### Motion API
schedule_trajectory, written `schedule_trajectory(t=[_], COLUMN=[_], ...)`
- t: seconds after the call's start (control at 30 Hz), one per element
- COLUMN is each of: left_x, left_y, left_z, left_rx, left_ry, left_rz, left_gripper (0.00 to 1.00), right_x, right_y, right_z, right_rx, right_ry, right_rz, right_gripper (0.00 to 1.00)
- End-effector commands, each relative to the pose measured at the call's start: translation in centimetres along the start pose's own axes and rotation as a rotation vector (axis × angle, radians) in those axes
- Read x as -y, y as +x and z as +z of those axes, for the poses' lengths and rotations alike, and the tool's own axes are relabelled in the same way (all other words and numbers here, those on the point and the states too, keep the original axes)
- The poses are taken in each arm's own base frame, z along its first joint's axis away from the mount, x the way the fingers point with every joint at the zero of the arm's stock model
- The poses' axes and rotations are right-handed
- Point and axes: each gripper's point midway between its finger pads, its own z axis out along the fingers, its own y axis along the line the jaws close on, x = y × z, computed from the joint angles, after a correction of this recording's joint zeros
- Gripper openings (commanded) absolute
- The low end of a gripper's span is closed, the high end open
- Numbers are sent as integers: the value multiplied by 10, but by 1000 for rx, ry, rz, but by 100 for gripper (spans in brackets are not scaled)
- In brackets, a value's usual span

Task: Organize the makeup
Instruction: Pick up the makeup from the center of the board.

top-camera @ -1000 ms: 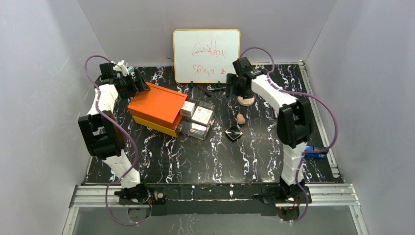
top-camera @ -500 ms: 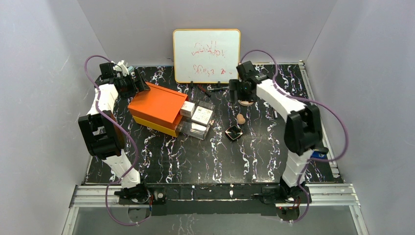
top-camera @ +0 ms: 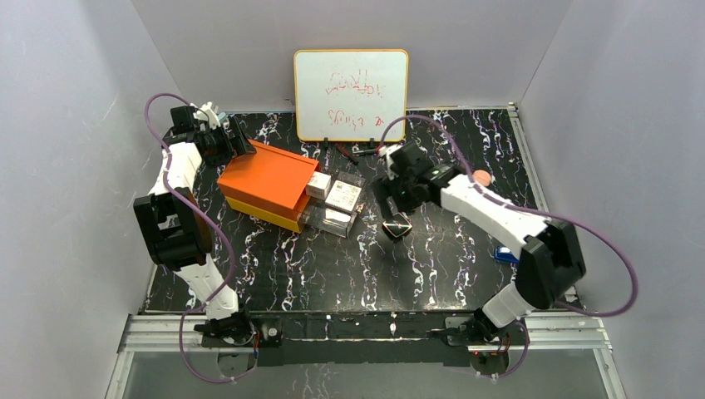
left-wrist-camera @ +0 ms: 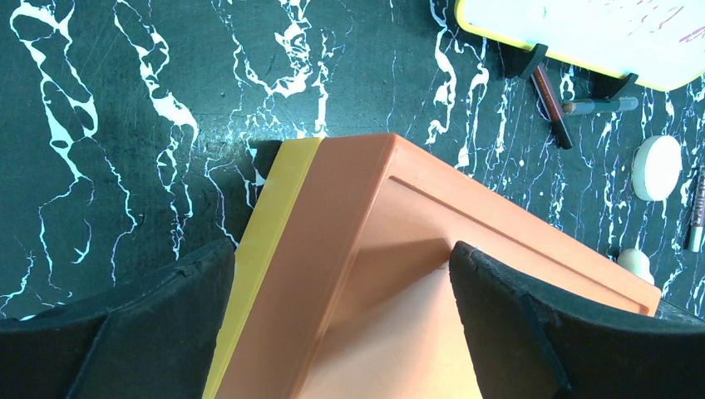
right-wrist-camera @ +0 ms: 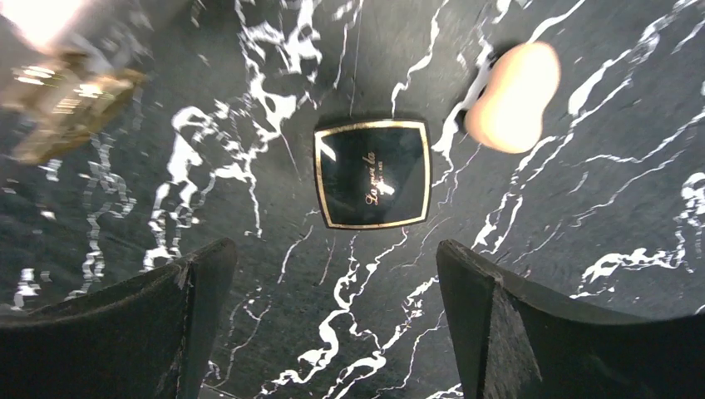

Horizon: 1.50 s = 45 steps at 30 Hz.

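The makeup lies on the black marble table. Under my right gripper (right-wrist-camera: 332, 324) are a black square compact (right-wrist-camera: 372, 173) with a gold rim and a tan sponge (right-wrist-camera: 511, 96) beyond it. That gripper (top-camera: 391, 199) hovers open and empty just short of the compact (top-camera: 397, 226). My left gripper (left-wrist-camera: 341, 324) is open, its fingers straddling the back corner of the orange box (left-wrist-camera: 465, 249). The left wrist view also shows dark pencils (left-wrist-camera: 550, 93), a pale round disc (left-wrist-camera: 655, 168) and the sponge (left-wrist-camera: 636, 264). A small round peach piece (top-camera: 480, 177) shows beside my right forearm.
The orange box (top-camera: 266, 179) has clear drawers (top-camera: 337, 204) pulled out toward the compact. A whiteboard (top-camera: 351, 94) stands at the back edge. A blue object (top-camera: 503, 253) lies near the right edge, behind my right arm.
My right arm swung from the disc at the back toward the near side and now hangs over the compact, its jaws a little wider. The left arm has not moved.
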Motion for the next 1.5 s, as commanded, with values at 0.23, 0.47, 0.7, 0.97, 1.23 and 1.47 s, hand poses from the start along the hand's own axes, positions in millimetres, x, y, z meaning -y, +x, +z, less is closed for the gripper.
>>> schedule_trajectory(t=[0.23,0.47,0.7,0.97,1.23,1.47], left_x=[-17,-18,-19,-19,-20,-19], left_y=[45,45,45,44,43,42], left_z=[4,5,6,6,7,5], left_rx=[-147,-147,-149,-149,-151,-147], left_ry=[-90,-92,-95,-98,-98,-100], left_rz=[-11,-8,-6,-4,-3,-2], left_gripper=[97,97,97,97,97,97], right_x=[15,6,-3,-4,11,9], right_y=[11,18,35,61,67,75], right_z=[42,63,80,89,81,79], right_rx=[-41,-56,-108,-179,-172,-212], right_ry=[115,63,7,-18,-15,-23], right_rz=[-67,-76,-79,-51,50,88], right_gripper=[98,98,98,98,94,61])
